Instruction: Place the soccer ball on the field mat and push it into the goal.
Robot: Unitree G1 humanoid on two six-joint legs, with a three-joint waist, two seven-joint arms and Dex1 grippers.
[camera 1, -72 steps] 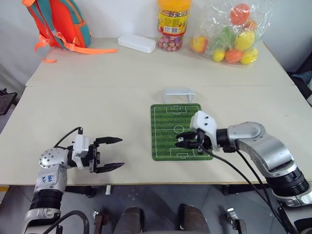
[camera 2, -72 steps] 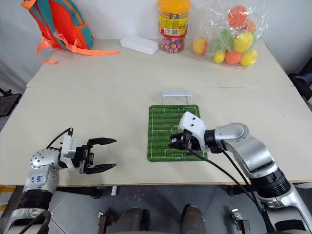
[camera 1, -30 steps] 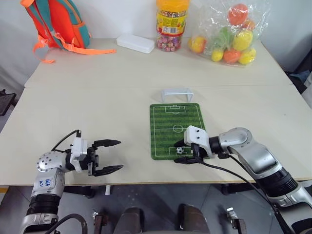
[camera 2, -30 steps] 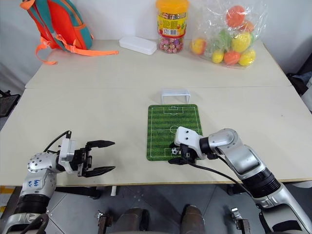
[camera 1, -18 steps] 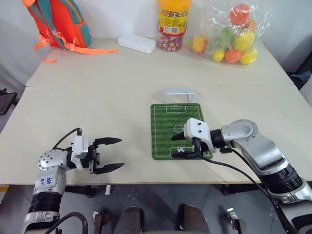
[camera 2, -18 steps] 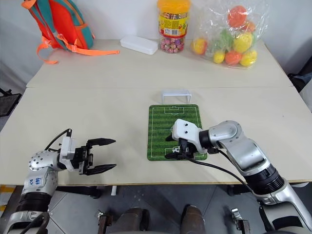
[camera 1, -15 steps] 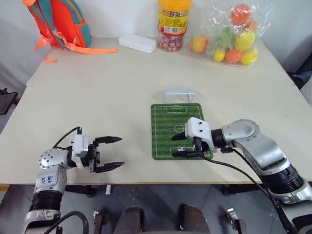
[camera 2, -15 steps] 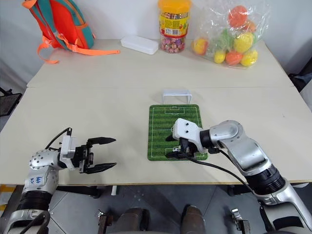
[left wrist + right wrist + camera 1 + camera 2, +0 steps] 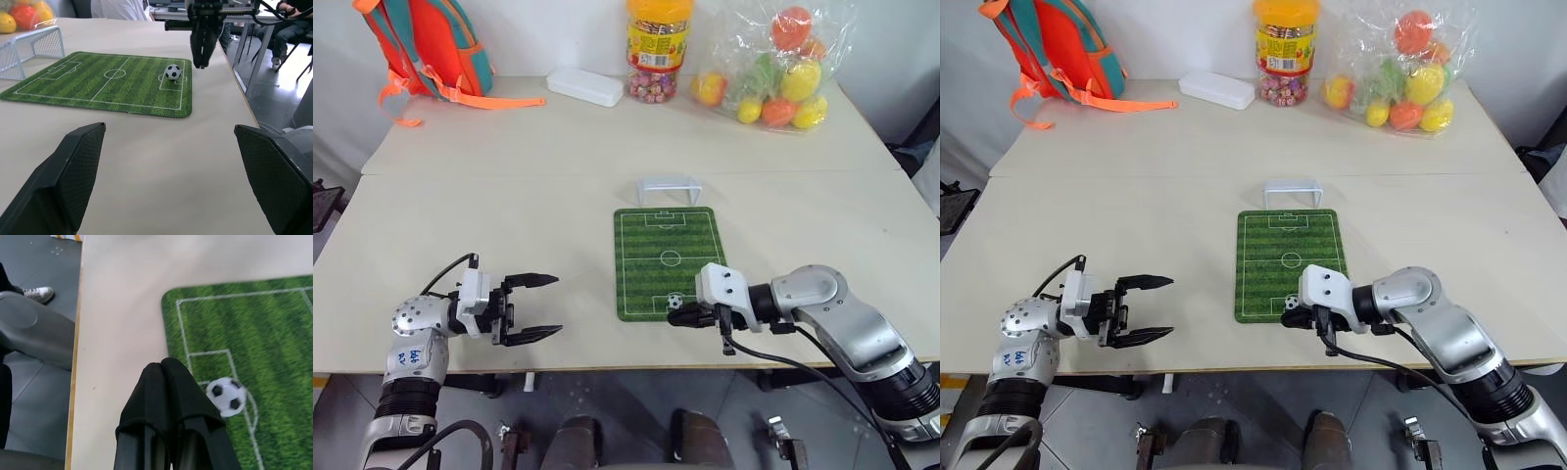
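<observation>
**At the mat's near edge: ball down, right fingers closed**

Just off the near edge of the flat green field mat (image 9: 667,260) printed with white pitch lines, the right gripper (image 9: 679,317) has its two black fingers (image 9: 166,382) pressed together, gripping nothing. The tiny white soccer ball with black patches (image 9: 674,302) sits on the mat, inside the near penalty box, just beside those fingertips; whether they touch cannot be told. At the mat's far edge stands the small white plastic goal frame (image 9: 670,188), well apart from the ball. To the left of the mat, well clear of it, the left gripper (image 9: 536,308) hovers over the pale tabletop (image 9: 509,215), pointing toward the mat, its black fingers (image 9: 73,166) spread wide apart and empty.
</observation>
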